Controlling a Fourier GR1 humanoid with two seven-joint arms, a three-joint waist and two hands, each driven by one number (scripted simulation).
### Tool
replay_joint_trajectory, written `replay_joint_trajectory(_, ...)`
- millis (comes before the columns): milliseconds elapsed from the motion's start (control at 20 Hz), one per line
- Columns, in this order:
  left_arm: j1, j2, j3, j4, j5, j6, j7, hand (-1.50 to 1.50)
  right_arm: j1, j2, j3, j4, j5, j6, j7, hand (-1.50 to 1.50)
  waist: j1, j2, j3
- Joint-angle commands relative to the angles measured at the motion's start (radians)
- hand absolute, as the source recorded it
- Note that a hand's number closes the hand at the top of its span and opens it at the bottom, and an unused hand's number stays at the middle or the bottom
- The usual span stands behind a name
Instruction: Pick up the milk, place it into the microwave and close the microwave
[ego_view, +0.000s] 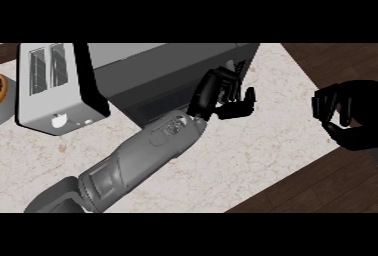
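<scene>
The dark grey microwave (170, 65) stands at the back of the counter, its darker front face turned toward me. My left forearm crosses the counter from the lower left. The left hand (221, 97) lies against the right part of that front face with bent fingers and the thumb spread, holding nothing. My right hand (345, 116) hangs past the counter's right edge, over the dark floor. Its fingers are curled toward the thumb with nothing between them. No milk shows anywhere in the head view; whether it is inside the microwave I cannot tell.
A white toaster (52, 85) with two slots and a black side stands left of the microwave. An orange object (4, 87) peeks in at the far left edge. The pale speckled counter (251, 150) ends in a slanted edge at the right, with dark wood floor beyond.
</scene>
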Motion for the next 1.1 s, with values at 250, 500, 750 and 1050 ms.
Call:
replay_joint_trajectory(250, -0.062, -0.035, -0.004, 0.043, 0.009, 0.026, -0.015, 1.50, -0.008, -0.002, 0.061, -0.116, -0.033, 0.099, -0.019, 1.50, -0.047, 0.007, 0.005)
replay_joint_trajectory(500, -0.062, -0.034, 0.000, 0.042, 0.020, 0.051, -0.020, 1.50, 0.005, -0.005, 0.085, -0.169, -0.045, 0.096, 0.009, 1.50, -0.058, 0.006, 0.005)
replay_joint_trajectory(750, -0.057, -0.034, -0.010, 0.037, 0.024, 0.065, -0.032, 1.50, 0.005, -0.003, 0.104, -0.211, -0.056, 0.089, 0.033, 1.50, -0.054, 0.012, 0.005)
replay_joint_trajectory(1050, -0.047, -0.034, -0.011, 0.035, 0.034, 0.088, -0.040, 1.50, 0.027, -0.006, 0.117, -0.269, -0.080, 0.086, 0.053, 1.50, -0.085, 0.008, 0.005)
